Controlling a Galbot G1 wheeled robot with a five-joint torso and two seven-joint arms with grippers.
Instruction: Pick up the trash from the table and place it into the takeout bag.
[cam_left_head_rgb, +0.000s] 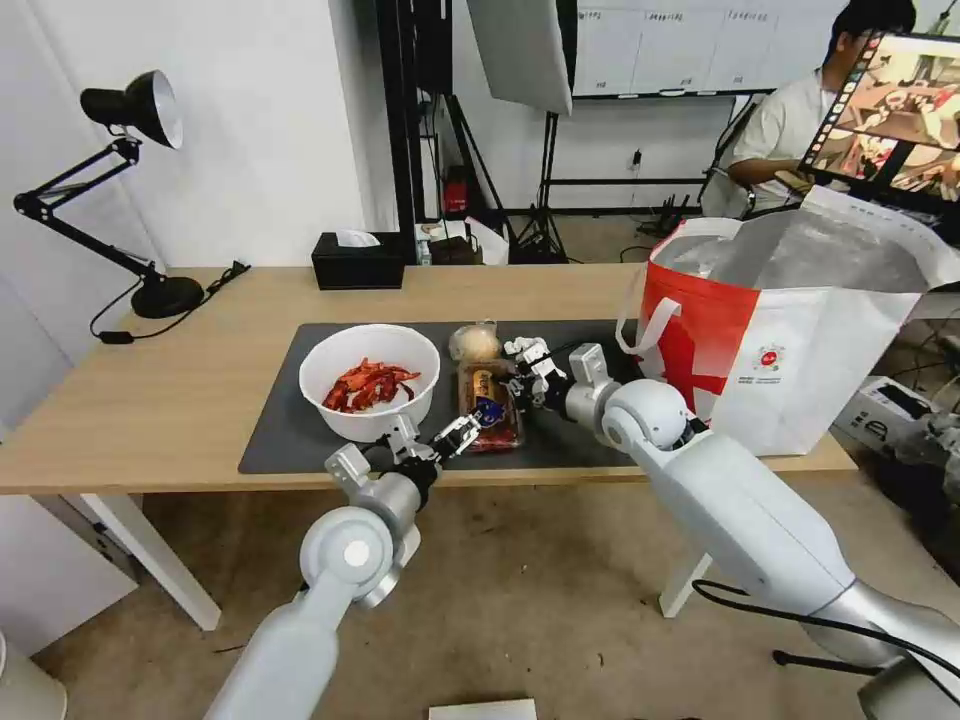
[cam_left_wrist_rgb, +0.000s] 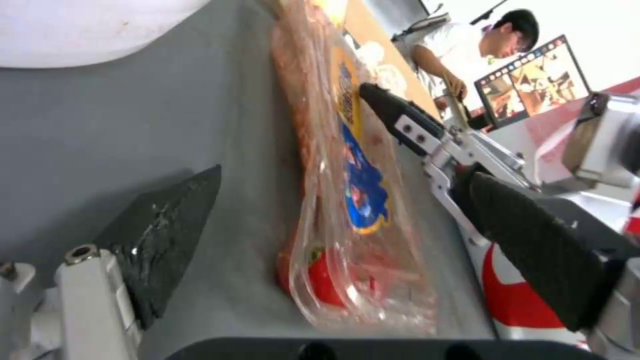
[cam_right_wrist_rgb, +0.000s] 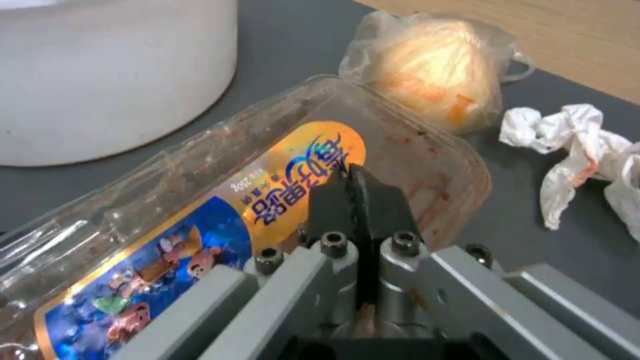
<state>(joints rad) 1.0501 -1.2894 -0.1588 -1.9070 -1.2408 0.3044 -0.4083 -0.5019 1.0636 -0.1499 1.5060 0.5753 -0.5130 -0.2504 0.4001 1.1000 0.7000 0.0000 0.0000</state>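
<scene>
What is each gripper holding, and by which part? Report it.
The right gripper is shut, its tips at the clear tray's labelled top, with no clear grip on it. The left gripper is open astride the tray's near end, holding nothing.

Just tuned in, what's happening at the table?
Both arms are at the clear tray on the mat. The right claw is shut, its tips at the tray's labelled top. The left claw is open around the tray's near end. The bowl, bagged lump and tissue lie on the mat; the takeout bag stands open beside them.
</scene>
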